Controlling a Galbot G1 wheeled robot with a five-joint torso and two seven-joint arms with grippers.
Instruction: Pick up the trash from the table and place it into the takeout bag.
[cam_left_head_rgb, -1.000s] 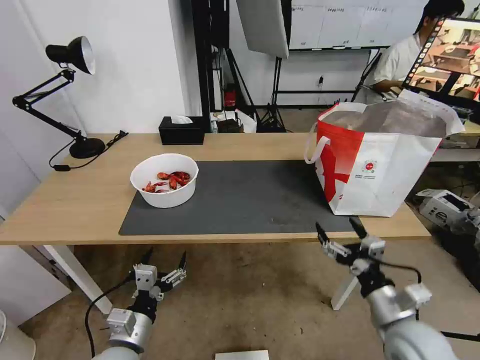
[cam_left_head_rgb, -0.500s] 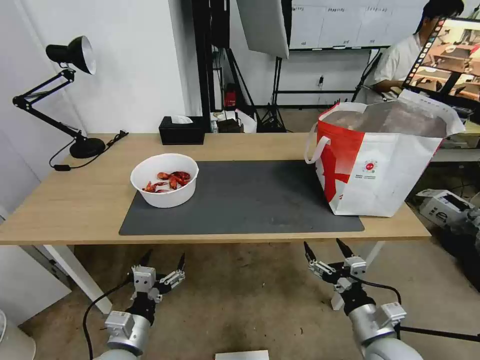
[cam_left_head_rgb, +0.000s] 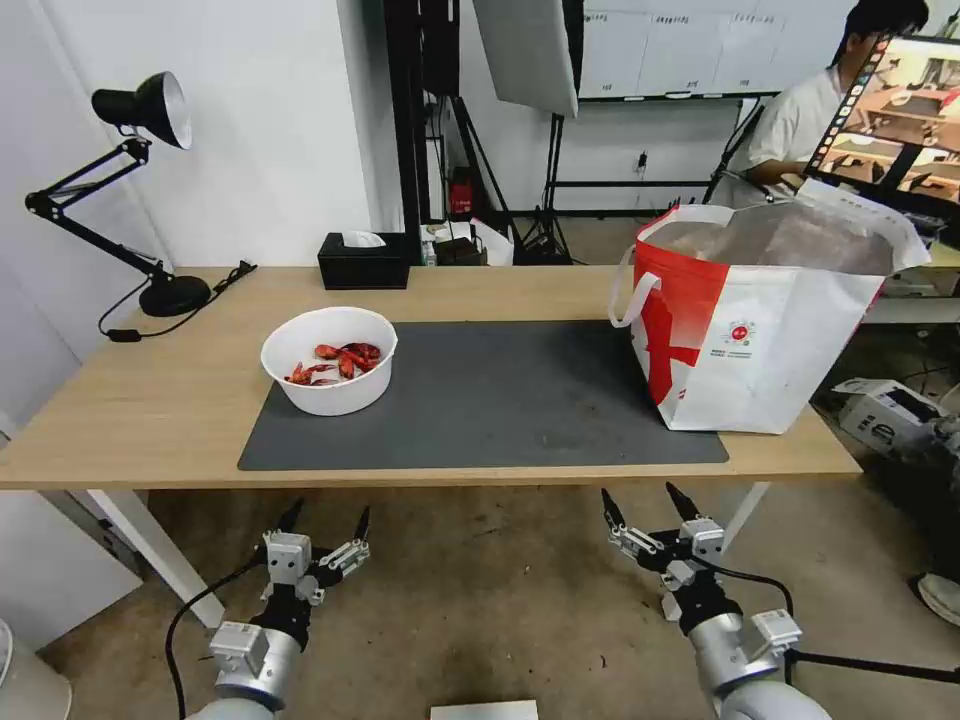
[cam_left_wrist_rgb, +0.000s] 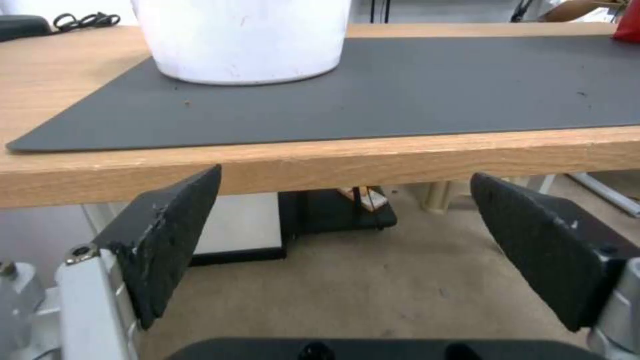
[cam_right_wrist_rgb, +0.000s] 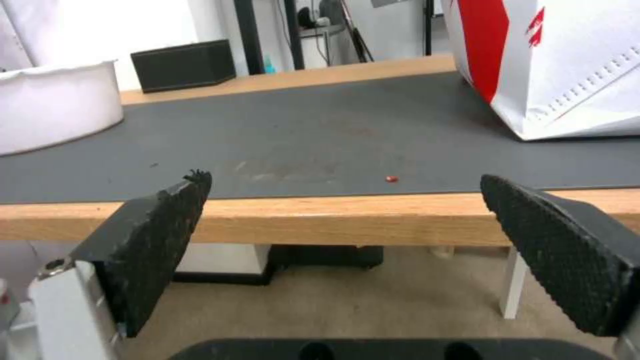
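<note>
Here, by item:

Left gripper (cam_left_head_rgb: 326, 523): held in front of the table's front edge, fingers spread wide, nothing between them.
Right gripper (cam_left_head_rgb: 642, 503): also in front of the front edge, jaws parted and empty.
Table (cam_left_head_rgb: 150, 400): its wooden edge runs across just ahead of both grippers, standing between them and everything on top.
Mat (cam_left_head_rgb: 480, 400): lies on the table, beyond both grippers; the bowl and the bag stand on it.
Bowl (cam_left_head_rgb: 329, 360): ahead of the left gripper, on the mat's left end. The head view shows red shells inside; the left wrist view shows just its white outer wall (cam_left_wrist_rgb: 243, 40), the contents hidden by the rim.
Bag (cam_left_head_rgb: 765, 330): ahead of the right gripper and off to its right, upright, mouth open, foil lining visible from the head view. The right wrist view shows its lower red and white side (cam_right_wrist_rgb: 553, 65).
Red crumb (cam_right_wrist_rgb: 391, 178): a small speck on the mat near the front edge, straight ahead of the right gripper, seen in the right wrist view.
Tissue box (cam_left_head_rgb: 363, 262): at the table's far edge, well beyond the bowl.
Lamp (cam_left_head_rgb: 130, 190): far to the left of the left gripper, at the table's back corner.
</note>
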